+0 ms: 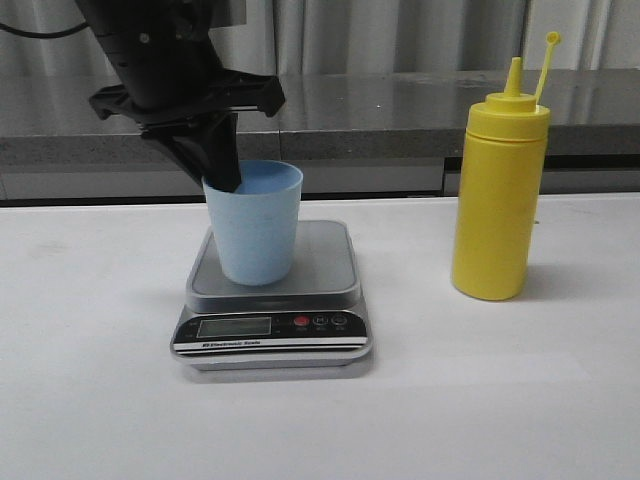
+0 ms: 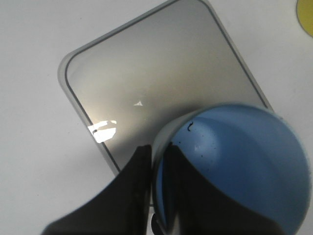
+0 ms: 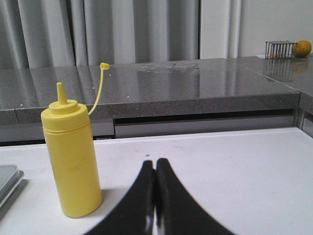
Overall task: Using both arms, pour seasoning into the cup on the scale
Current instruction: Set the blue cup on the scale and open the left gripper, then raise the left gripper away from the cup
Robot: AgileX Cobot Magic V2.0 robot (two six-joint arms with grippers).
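A light blue cup (image 1: pixel 256 226) stands upright on the silver platform of the scale (image 1: pixel 325 268). My left gripper (image 1: pixel 226 178) reaches down from above and is shut on the cup's rim, one finger inside, one outside (image 2: pixel 157 152). The cup (image 2: pixel 244 166) sits on the scale (image 2: pixel 146 73) in the left wrist view. The yellow seasoning bottle (image 1: pixel 498 205) stands upright on the white table to the right of the scale, its cap strap sticking up. My right gripper (image 3: pixel 155 165) is shut on nothing, well above the table beside the seasoning bottle (image 3: pixel 72 161). It is not in the front view.
A grey stone counter (image 1: pixel 400 105) and curtains run behind the white table (image 1: pixel 100 400). A scale corner (image 3: pixel 7 181) shows in the right wrist view. A wire basket (image 3: pixel 279 49) and a yellow fruit (image 3: pixel 302 48) sit far back on the counter.
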